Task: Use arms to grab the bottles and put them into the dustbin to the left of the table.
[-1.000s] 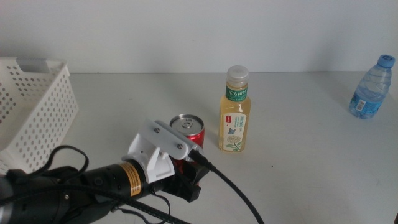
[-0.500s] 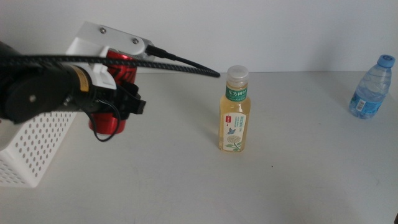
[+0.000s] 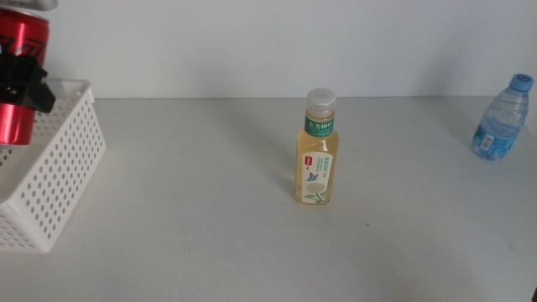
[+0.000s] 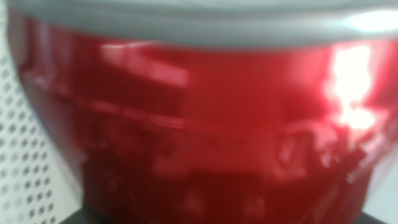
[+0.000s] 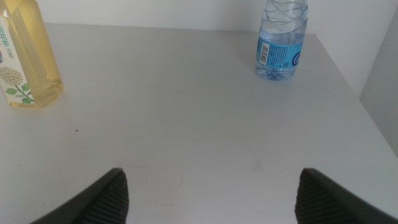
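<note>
Bottles are not binned yet. One red can point(image 3: 17, 88) is held tight by the left fingers point(image 3: 29, 80) above the white basket point(image 3: 59, 159). Right fingers point(image 5: 211, 193) are spread wide, empty. Tea bottle point(image 3: 317, 151) and water bottle point(image 3: 502, 117) are left on the surface point(image 3: 210, 226).

No legible text on the tea bottle's green label point(image 3: 320, 127), characters too small.

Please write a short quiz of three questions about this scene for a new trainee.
1. True or false: the left gripper holds the red can above the basket.
2. Which bottle stands nearer the table's middle? A. tea bottle B. water bottle
3. The right gripper is ____ (open/shut).

Key: 1 true; 2 A; 3 open.
</note>
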Controlling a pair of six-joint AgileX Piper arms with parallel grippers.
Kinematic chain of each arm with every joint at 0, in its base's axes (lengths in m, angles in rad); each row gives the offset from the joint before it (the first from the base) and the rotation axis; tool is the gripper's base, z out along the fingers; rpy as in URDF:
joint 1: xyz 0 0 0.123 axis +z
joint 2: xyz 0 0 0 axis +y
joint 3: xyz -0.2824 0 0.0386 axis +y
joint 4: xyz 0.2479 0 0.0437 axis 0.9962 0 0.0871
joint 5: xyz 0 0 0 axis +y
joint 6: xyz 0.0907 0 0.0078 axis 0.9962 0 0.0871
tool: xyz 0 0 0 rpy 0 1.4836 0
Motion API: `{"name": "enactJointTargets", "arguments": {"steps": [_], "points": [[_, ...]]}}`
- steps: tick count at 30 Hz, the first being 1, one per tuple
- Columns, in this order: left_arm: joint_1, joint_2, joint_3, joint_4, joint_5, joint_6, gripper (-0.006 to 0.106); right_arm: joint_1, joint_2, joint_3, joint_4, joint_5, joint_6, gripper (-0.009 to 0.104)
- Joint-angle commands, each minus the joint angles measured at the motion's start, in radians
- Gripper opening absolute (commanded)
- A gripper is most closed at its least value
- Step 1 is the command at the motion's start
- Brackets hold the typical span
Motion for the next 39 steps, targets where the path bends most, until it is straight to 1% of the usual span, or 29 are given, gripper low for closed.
{"name": "enactJointTargets", "arguments": {"steps": [1,6,12,21,28,31,35,38,39], "points": [[0.066,0.021,-0.088,-0.026,-0.002,0.021,-0.002,-0.008,0.004,-0.009,-0.012,-0.074,-0.011,0.07],[0.148,0.149,-0.197,-0.021,0.077,0.031,-0.002,-0.008,0.004,-0.009,-0.012,-0.074,-0.011,0.07],[0.177,0.276,-0.317,0.009,0.056,0.043,-0.002,-0.008,0.004,-0.009,-0.012,-0.074,-0.011,0.07],[0.177,0.447,-0.335,0.11,-0.04,-0.003,-0.002,-0.008,0.004,-0.009,-0.012,-0.074,-0.011,0.07],[0.175,0.508,-0.335,0.108,-0.025,-0.035,0.0,-0.008,0.004,-0.009,-0.012,-0.074,-0.011,0.07],[0.175,0.523,-0.333,0.119,-0.025,-0.045,0.006,-0.008,0.004,-0.009,-0.012,-0.074,-0.011,0.07],[0.175,0.538,-0.33,0.127,-0.026,-0.045,0.018,-0.008,0.004,-0.009,-0.012,-0.074,-0.011,0.07],[0.175,0.551,-0.33,0.129,-0.028,-0.05,0.033,-0.008,0.004,-0.009,-0.012,-0.074,-0.011,0.07],[0.175,0.554,-0.33,0.129,-0.032,-0.056,0.039,-0.008,0.004,-0.009,-0.012,-0.074,-0.011,0.07]]}}
